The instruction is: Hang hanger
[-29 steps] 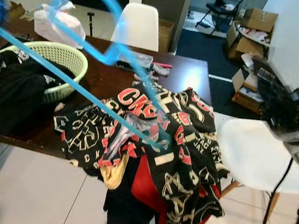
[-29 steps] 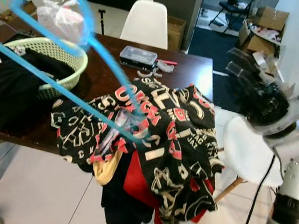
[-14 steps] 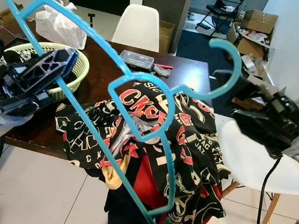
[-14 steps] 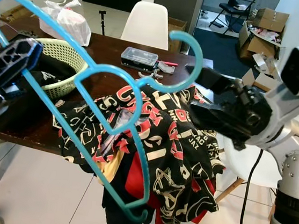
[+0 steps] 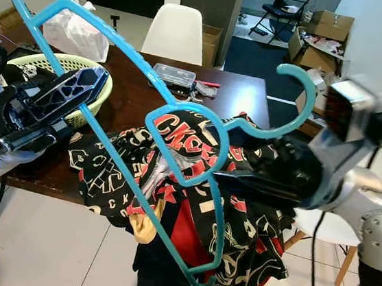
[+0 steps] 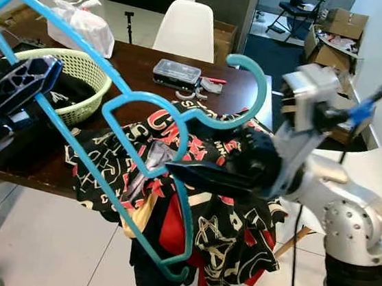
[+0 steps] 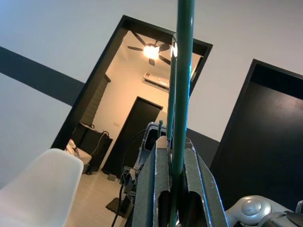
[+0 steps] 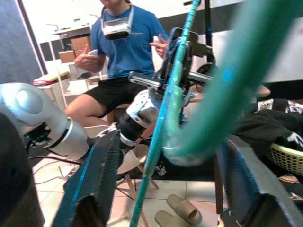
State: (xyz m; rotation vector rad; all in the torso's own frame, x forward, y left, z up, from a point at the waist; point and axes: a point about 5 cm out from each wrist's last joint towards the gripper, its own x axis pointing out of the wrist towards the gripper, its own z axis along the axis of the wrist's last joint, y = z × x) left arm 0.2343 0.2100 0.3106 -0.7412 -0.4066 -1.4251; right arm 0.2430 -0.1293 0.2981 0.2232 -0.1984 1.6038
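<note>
One blue hanger (image 5: 177, 141): left gripper (image 5: 57, 104) clamped on its bar; right gripper (image 6: 194, 174) fingers spread around its neck.

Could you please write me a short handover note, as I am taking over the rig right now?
Left tool: shut on the blue hanger's bar, holding it up before the robot.
Right tool: open, fingers either side of the hanger's neck, not gripping.
Patterned garment is draped over the dark table's edge; green basket of dark clothes sits behind.
Done: hanger lifted.
Left: hang the hanger; no rail is in view.
</note>
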